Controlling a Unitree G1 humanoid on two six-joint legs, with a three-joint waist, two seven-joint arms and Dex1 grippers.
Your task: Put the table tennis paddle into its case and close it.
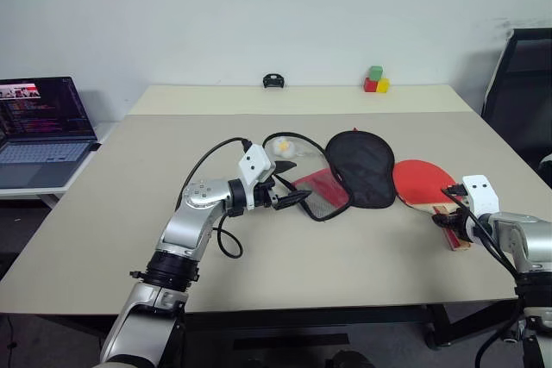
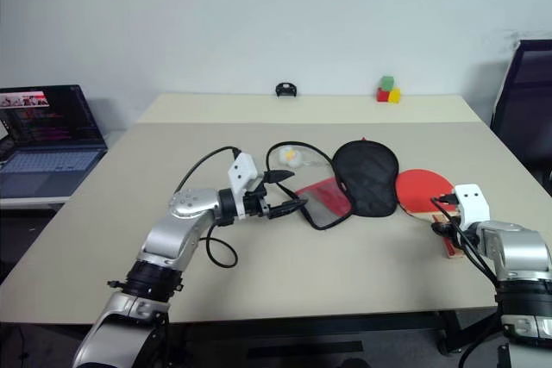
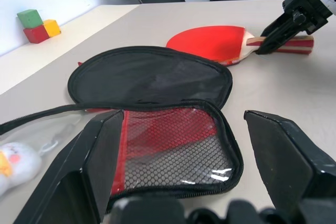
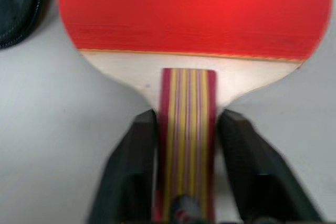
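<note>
Paddle (image 1: pixel 420 182) flat on table (image 1: pixel 362 256), red face up, just right of case (image 1: pixel 358 168), handle pointing toward table's near right edge; right gripper (image 4: pixel 186 145) down at handle, one black finger pressed against each side, closed on it; case lies open mid-table, black lining of lid up, red half with mesh pocket (image 3: pixel 178 150) toward left gripper (image 3: pixel 184 171); left gripper hovers just beside mesh half, fingers spread wide, holding nothing; small white toy (image 1: pixel 284 147) near case; coloured blocks (image 1: pixel 375 80) at far edge; laptop (image 1: pixel 39 131) on side desk at left.
</note>
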